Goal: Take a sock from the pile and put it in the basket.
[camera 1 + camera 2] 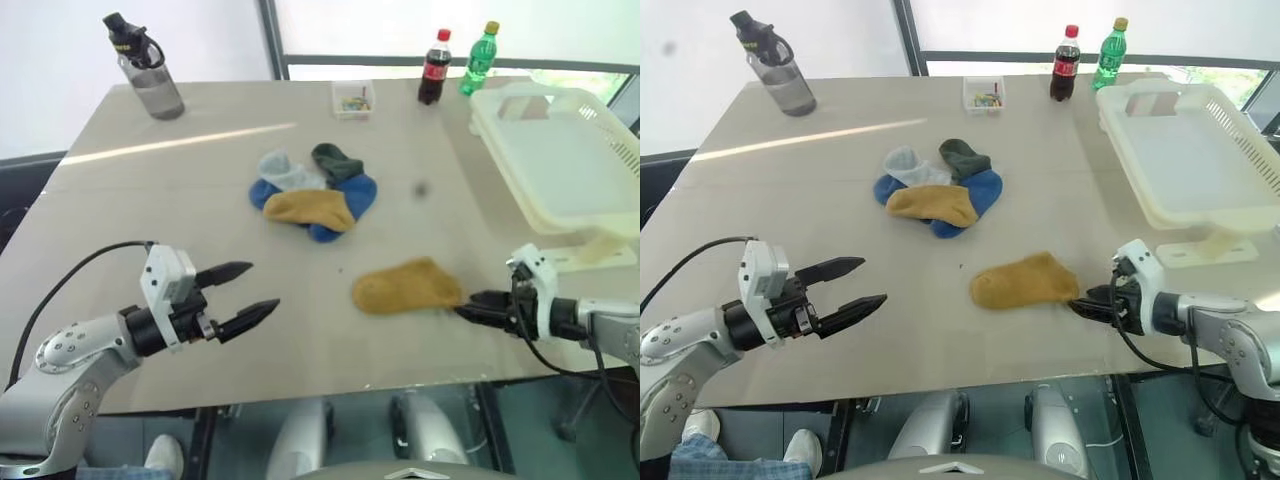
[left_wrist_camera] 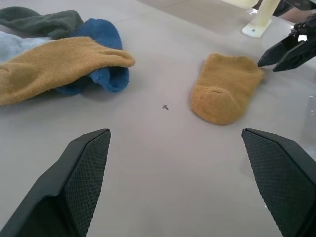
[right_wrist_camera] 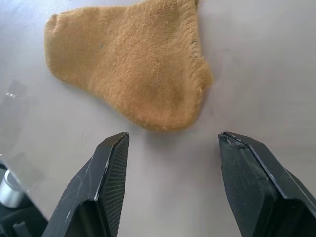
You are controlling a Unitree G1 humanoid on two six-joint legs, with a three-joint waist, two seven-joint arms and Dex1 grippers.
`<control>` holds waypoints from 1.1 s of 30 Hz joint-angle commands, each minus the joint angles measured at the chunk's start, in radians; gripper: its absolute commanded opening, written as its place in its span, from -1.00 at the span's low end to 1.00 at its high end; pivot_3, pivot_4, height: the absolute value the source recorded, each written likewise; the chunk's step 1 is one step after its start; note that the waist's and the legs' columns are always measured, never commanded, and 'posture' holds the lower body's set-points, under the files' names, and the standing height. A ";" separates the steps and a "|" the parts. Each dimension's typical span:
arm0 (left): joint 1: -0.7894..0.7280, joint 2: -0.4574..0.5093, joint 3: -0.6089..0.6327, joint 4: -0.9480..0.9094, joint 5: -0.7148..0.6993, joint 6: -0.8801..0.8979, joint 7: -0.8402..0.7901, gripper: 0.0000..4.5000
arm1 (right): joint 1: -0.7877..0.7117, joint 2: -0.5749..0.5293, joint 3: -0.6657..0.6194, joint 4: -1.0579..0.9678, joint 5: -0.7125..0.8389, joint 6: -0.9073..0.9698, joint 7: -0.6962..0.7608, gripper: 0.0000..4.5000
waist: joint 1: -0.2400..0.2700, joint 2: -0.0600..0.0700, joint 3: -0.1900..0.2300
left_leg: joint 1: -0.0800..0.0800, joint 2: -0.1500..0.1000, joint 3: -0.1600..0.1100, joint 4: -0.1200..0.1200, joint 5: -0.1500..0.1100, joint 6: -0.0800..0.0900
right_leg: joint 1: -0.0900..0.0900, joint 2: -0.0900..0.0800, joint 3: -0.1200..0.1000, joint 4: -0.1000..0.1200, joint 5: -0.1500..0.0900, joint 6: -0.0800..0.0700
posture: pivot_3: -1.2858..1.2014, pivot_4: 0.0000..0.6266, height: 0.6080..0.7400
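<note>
Your right gripper (image 1: 470,307) sits empty, fingers apart, just beside a lone yellow sock (image 1: 407,286) lying short of the basket (image 1: 560,165) — your left gripper (image 1: 245,295) waits wide open.

— What sort of place is this?

— It looks like a test room or lab, not a home. A big plain beige table (image 1: 200,250) stands by tall bright windows (image 1: 440,25) at 12 o'clock.

— What is on the table?

— Things set out like a test: a grey water bottle (image 1: 145,70) at 10 o'clock, a cola bottle (image 1: 434,68) and a green bottle (image 1: 479,60) at 1 o'clock, and a small clear box (image 1: 353,99) of bright bits.
</note>
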 commanded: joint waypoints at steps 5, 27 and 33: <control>0.005 0.022 0.021 -0.013 -0.048 0.002 -0.064 1.00 | -0.158 0.010 0.000 0.079 0.000 -0.100 0.019 0.30 | -0.002 0.000 0.000 | 0.000 0.000 0.000 0.000 0.000 0.000 | 0.000 0.000 0.000 0.000 0.000 0.000 | 0.03 -0.52 1.00; -0.039 -0.001 0.058 0.095 0.108 -0.112 0.027 1.00 | -0.663 0.642 0.313 0.585 -0.297 -0.378 -0.259 0.30 | -0.003 0.001 0.001 | -0.002 -0.001 -0.002 -0.002 0.000 0.000 | -0.004 0.000 0.000 0.001 0.005 0.000 | 0.03 -0.52 1.00; -0.084 -0.023 0.086 0.130 0.146 -0.147 0.095 1.00 | -0.729 0.723 0.288 0.726 -0.351 -0.426 -0.322 0.30 | -0.003 0.001 0.001 | -0.002 -0.002 -0.004 -0.003 0.000 -0.001 | -0.005 0.000 0.000 0.002 0.005 0.000 | 0.03 -0.52 1.00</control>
